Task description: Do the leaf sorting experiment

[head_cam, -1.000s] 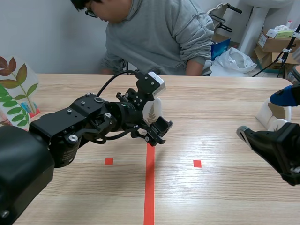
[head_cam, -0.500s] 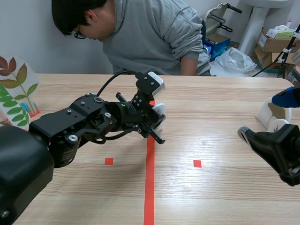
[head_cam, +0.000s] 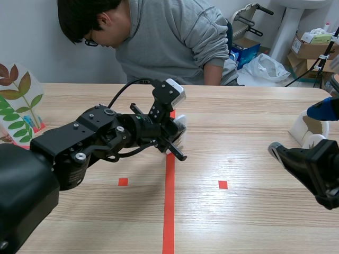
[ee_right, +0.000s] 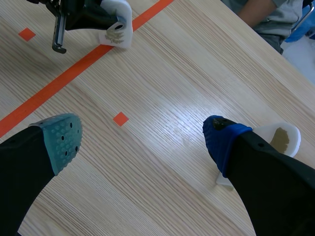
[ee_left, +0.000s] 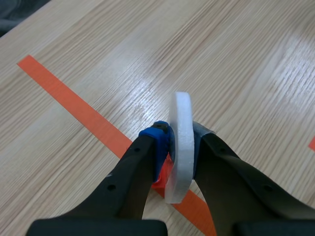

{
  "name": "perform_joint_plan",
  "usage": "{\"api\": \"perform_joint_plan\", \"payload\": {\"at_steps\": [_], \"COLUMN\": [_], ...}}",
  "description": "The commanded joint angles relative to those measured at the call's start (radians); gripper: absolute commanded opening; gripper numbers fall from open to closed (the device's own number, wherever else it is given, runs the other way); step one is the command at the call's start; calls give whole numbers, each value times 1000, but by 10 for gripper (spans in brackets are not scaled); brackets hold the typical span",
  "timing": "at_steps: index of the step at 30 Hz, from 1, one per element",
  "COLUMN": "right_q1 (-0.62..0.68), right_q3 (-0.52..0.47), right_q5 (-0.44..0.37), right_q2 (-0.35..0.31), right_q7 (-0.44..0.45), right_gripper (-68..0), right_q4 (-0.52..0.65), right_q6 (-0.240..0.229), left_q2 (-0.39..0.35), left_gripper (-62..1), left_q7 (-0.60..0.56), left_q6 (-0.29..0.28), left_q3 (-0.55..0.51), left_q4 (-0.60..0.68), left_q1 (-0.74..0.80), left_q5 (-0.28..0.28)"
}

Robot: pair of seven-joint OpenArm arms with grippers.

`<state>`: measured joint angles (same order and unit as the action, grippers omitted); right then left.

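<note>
My right gripper (ee_right: 142, 140) hangs above the table (ee_right: 162, 88) with its fingers spread wide, and a second leaf disc (ee_right: 281, 138) lies just beside its blue pad. Farther out, my left gripper (ee_left: 179, 147) pinches the white foam disc (ee_left: 179, 115) by its flat faces, upright over the red tape line (ee_left: 74, 105), with a small brownish leaf (ee_right: 116, 29) on one face. I judge it feather-light, stiff yet easily dented, so a gentle grip near the rim, clear of the leaf, suits best.

Disc (head_cam: 180, 126) on edge, clamped between fingers of left gripper (ee_left: 179, 132), over tape line (head_cam: 168, 211) at table (head_cam: 254, 211) middle. Right gripper (ee_right: 141, 140) near right edge; other disc (ee_right: 280, 137) just behind it. Leaf card (head_cam: 18, 106) at left edge. Person (head_cam: 169, 37) behind far edge.
</note>
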<state>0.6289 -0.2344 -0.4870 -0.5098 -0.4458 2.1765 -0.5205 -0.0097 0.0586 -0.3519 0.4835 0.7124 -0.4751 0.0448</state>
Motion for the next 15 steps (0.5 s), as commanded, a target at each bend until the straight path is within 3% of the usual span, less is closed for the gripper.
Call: {"api": "perform_joint_plan", "payload": {"at_steps": [1, 5, 15], "right_q1": [-14, -14, -17], "right_q3": [-6, -6, -6], "right_q5": [-7, -7, -7], "right_q2": [-8, -8, -8], "right_q7": [11, 10, 11], "right_gripper": [-172, -172, -172], "right_q4": [12, 12, 12], "right_q6": [3, 3, 3], "left_q2": [-16, -55, -171], "left_gripper": [-559, -559, -559], "left_q7": [15, 107, 160], "left_q6": [-2, -10, -32], "left_q3": [-27, -81, -366], "left_q4": [97, 276, 676], "left_q1": [16, 105, 473], "left_q5": [-27, -36, -168]}}
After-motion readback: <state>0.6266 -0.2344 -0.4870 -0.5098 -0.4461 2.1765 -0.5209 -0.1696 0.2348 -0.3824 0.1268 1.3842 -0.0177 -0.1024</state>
